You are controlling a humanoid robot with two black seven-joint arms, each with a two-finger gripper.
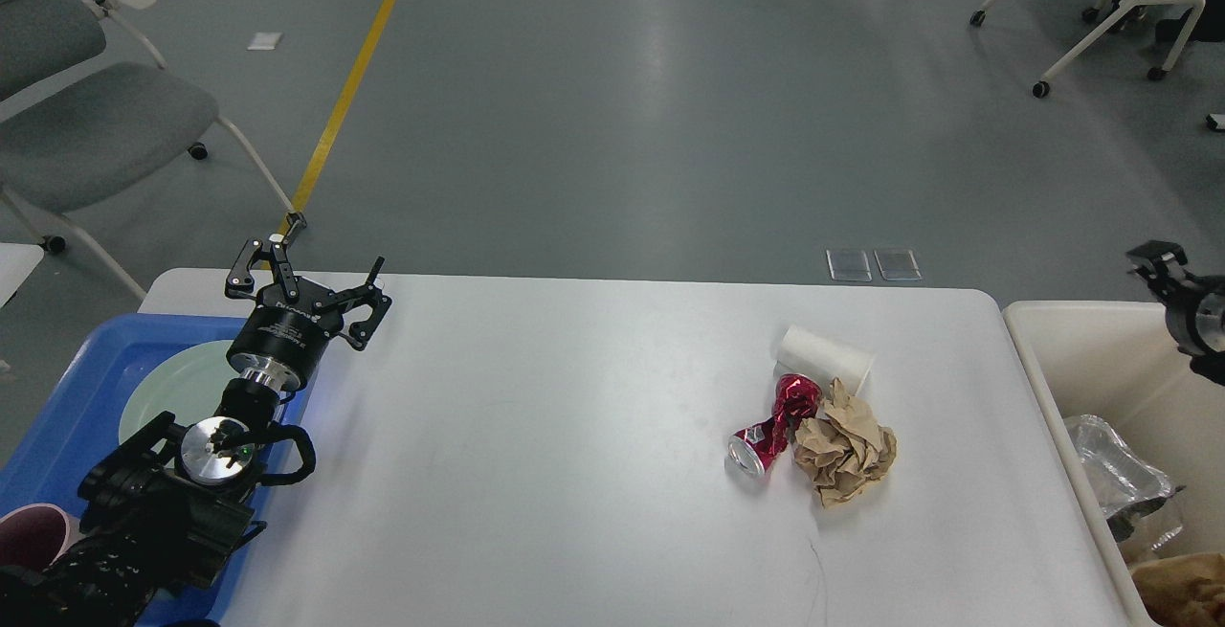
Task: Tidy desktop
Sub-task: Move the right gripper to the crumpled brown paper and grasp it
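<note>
From the head view, the desktop [536,474] fills the lower middle, between a blue tray [57,397] on its left and a cream bin [1072,388] on its right; the job looks partly done, since the bin already holds crumpled clear plastic [1115,474] and brown scrap, while a white paper cup [825,357], a crushed red can [773,428] and a wad of brown paper [847,445] lie touching one another near the right end; the left gripper [316,278] hovers at the far left edge, fingers spread, holding nothing; the right gripper [1163,268] pokes in above the bin, and whether it is parted I cannot tell; the wide bare middle leaves free room, the cluster sitting near the bin-side edge.
</note>
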